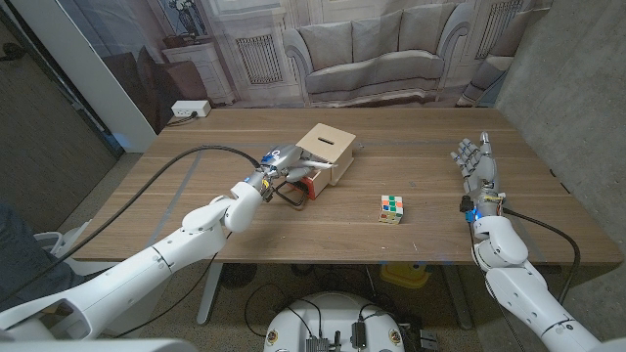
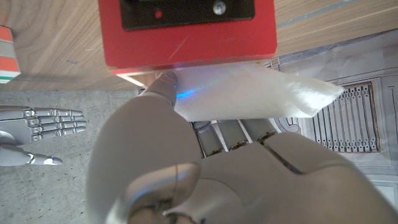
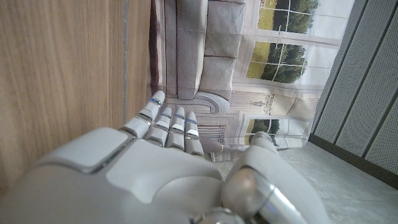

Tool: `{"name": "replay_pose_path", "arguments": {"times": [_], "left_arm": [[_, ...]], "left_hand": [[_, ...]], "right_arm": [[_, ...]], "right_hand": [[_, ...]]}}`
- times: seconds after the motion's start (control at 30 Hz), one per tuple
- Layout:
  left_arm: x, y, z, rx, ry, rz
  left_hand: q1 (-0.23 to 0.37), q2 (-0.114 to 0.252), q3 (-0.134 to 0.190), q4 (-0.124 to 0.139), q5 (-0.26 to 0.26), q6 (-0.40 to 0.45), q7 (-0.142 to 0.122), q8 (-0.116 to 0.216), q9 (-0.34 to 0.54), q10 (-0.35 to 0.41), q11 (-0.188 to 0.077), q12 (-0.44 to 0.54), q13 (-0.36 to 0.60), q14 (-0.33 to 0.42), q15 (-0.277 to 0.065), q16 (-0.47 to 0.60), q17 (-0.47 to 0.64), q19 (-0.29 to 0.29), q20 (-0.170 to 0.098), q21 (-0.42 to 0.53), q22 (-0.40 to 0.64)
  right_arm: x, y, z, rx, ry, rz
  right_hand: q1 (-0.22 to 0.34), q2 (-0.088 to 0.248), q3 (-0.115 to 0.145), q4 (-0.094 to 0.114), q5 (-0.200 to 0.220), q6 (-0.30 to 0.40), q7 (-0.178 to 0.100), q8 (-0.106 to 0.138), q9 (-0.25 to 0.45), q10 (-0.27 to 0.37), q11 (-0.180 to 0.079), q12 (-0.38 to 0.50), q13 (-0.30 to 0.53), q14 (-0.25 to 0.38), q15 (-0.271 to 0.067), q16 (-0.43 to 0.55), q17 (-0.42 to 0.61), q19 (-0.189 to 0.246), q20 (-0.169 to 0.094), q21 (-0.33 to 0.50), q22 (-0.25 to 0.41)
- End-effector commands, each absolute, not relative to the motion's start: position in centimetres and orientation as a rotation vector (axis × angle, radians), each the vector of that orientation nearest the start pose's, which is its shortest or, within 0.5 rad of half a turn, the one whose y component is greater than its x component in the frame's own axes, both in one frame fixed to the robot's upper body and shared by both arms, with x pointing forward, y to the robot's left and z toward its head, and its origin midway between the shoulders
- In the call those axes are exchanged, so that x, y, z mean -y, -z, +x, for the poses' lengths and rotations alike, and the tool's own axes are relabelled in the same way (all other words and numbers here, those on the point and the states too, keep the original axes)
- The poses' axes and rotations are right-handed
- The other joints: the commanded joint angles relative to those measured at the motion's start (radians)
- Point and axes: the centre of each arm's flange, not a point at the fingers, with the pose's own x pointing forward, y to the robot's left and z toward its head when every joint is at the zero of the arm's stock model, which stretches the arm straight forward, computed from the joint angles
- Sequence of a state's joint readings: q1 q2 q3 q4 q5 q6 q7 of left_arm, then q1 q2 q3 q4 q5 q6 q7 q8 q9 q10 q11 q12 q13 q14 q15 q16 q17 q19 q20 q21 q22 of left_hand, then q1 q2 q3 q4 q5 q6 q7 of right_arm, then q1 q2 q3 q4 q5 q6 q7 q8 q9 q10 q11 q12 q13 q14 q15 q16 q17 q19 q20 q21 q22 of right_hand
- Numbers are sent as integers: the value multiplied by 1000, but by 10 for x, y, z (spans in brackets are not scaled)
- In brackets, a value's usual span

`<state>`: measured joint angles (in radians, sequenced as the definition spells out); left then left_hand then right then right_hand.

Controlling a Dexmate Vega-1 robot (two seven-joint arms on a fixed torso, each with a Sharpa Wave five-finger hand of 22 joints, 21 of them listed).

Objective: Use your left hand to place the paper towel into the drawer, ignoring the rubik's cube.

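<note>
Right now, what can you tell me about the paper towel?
The paper towel is a thin, white, slightly see-through sheet with a pointed corner sticking out to one side. It looks soft and a bit crumpled. The left hand holds it, with fingers under and beside it. It sits right against the edge of the red drawer, at the small wooden box on the table. A blue glow falls on it near the fingers.

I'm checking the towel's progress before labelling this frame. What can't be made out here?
- Drawer interior: head view, hidden by the left hand.
- Paper towel: its near end, left wrist view, covered by that hand's fingers.
- Rubik's cube: cut off by the left wrist view's edge.
</note>
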<state>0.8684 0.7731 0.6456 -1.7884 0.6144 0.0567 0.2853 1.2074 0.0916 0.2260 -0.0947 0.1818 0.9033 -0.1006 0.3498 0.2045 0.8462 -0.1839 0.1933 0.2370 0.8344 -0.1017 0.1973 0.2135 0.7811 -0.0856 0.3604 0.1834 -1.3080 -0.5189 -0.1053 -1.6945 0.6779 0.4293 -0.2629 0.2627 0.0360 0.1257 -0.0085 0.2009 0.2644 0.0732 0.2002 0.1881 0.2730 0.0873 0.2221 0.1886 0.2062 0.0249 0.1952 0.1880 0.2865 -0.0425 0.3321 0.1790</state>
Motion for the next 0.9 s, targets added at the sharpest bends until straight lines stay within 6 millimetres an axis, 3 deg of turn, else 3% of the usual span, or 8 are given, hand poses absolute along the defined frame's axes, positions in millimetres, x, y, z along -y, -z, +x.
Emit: {"name": "replay_pose_path", "arguments": {"times": [0.03, 0.2, 0.9], "left_arm": [[-178, 14, 566, 895, -32, 1359], [-178, 13, 565, 892, -30, 1361], [-179, 15, 568, 863, -29, 1361]], "left_hand": [[-17, -1, -4, 9, -2, -18, -2, -7, 1, -21, 1, -5, 1, -21, -106, -5, 2, -17, -15, -9, 2], [-58, -24, -26, 24, -5, -32, -4, -20, -4, -32, 2, -2, -3, -48, -103, -5, 2, -26, -16, -14, 3], [-128, -61, -64, 48, 0, -79, -9, -62, -8, -101, 3, -7, -12, -140, -83, -8, 2, -89, 6, -48, 3]], "right_arm": [[358, 92, 534, 711, 108, 279], [359, 93, 533, 711, 108, 280], [359, 91, 536, 702, 103, 274]], "right_hand": [[1, 6, -1, -1, -2, 8, 4, -2, 3, 9, 0, -3, 1, 11, 3, -2, 2, 10, -12, -2, 4], [1, 7, -1, -1, -2, 8, 4, -2, 3, 10, 1, -3, 1, 12, 3, -1, 2, 10, -11, -3, 4], [2, 7, -3, -3, -2, 8, 4, -3, 3, 11, 2, -3, 2, 15, 3, 0, 2, 14, -9, -9, 4]]}}
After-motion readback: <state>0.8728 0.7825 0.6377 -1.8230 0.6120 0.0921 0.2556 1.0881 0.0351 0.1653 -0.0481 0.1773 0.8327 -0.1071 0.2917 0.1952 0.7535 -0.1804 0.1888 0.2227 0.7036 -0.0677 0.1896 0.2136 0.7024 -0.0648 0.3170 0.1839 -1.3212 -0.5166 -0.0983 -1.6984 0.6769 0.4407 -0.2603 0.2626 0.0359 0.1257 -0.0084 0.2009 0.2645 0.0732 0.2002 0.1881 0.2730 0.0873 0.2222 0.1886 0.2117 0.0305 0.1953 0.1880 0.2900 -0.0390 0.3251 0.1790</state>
